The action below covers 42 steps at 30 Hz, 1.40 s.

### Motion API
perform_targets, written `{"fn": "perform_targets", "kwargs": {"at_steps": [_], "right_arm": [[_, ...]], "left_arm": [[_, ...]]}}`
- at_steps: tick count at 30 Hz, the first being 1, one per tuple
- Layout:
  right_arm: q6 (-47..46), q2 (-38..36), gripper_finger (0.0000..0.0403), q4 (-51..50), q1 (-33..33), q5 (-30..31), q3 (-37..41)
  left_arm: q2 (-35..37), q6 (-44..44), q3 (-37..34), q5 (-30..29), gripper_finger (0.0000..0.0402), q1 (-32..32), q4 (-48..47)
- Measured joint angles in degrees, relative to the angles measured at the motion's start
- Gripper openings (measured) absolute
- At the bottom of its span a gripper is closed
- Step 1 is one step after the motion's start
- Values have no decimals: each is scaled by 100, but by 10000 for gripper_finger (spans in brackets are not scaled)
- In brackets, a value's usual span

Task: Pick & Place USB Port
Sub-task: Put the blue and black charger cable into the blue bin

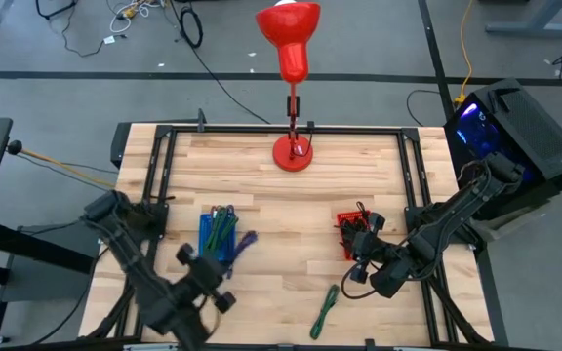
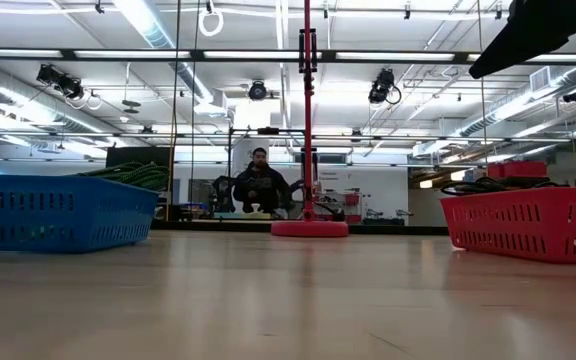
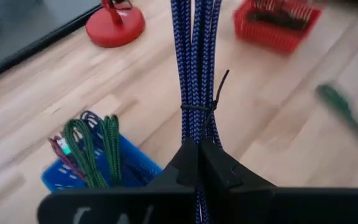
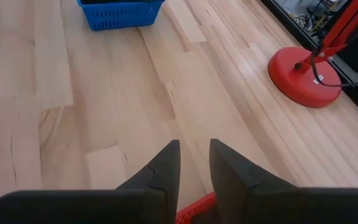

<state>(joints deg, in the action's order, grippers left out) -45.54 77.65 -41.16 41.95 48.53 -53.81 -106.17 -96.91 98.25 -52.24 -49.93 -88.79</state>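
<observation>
My left gripper (image 1: 224, 273) (image 3: 197, 149) is at the table's near left, just on the near side of the blue basket (image 1: 218, 234) (image 3: 98, 165), and is shut on a blue braided cable bundle (image 3: 194, 68) (image 1: 246, 238). A black zip tie (image 3: 202, 108) binds the bundle. Green coiled cables (image 3: 95, 143) lie in the blue basket. My right gripper (image 1: 364, 255) (image 4: 194, 165) hovers at the near side of the red basket (image 1: 353, 232) (image 4: 194, 215), open and holding nothing. Black cables fill the red basket. A loose green cable (image 1: 324, 312) (image 3: 347, 115) lies on the table near its front edge. My left gripper pinches the blue cable bundle between its two fingers, just below the zip tie (image 3: 194, 134). The fingers point across the bundle, which runs toward the table's far side. Whether its far end (image 1: 248, 237) touches the table, I cannot tell.
A red lamp stands on its round base (image 1: 292, 153) (image 4: 303, 74) at the table's far middle. Bare wood lies between the two baskets (image 2: 288, 290). A black computer case (image 1: 515, 127) stands off the right edge. A person (image 2: 260, 185) sits in the room beyond.
</observation>
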Motion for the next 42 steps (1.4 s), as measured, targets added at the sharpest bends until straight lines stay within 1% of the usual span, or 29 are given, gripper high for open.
{"fn": "perform_targets", "kwargs": {"at_steps": [2,5,8,11,14,15,19,26,29,33,37,42], "right_arm": [[0,2,87,10,0,6,36],[0,1,87,89,-20,47,130],[0,2,87,90,-33,50,161],[0,2,87,107,-53,49,161],[5,2,87,126,-58,108,161],[5,2,87,126,-66,136,161],[7,2,87,130,-68,147,161],[50,2,87,130,-68,156,161],[82,2,87,128,-68,155,161],[103,2,87,128,-68,153,161],[103,2,87,128,-68,146,161],[103,2,87,132,-68,144,161]], "left_arm": [[160,-731,-436,54,4,-66,-128],[372,-1505,-1421,168,4,-110,123],[541,-2427,-2295,495,4,-114,135],[681,-2572,-2918,552,4,-50,728],[857,-2573,-3314,242,4,118,1120],[871,-2560,-3415,232,4,193,1305],[892,-2552,-3685,217,4,444,1452],[892,-2544,-3869,283,4,733,1974],[890,-2487,-3875,457,4,810,2010],[860,-2349,-3875,859,4,897,2144],[731,-2349,-3875,930,4,942,2245],[503,-2376,-3875,1164,6,1003,2286]]}}
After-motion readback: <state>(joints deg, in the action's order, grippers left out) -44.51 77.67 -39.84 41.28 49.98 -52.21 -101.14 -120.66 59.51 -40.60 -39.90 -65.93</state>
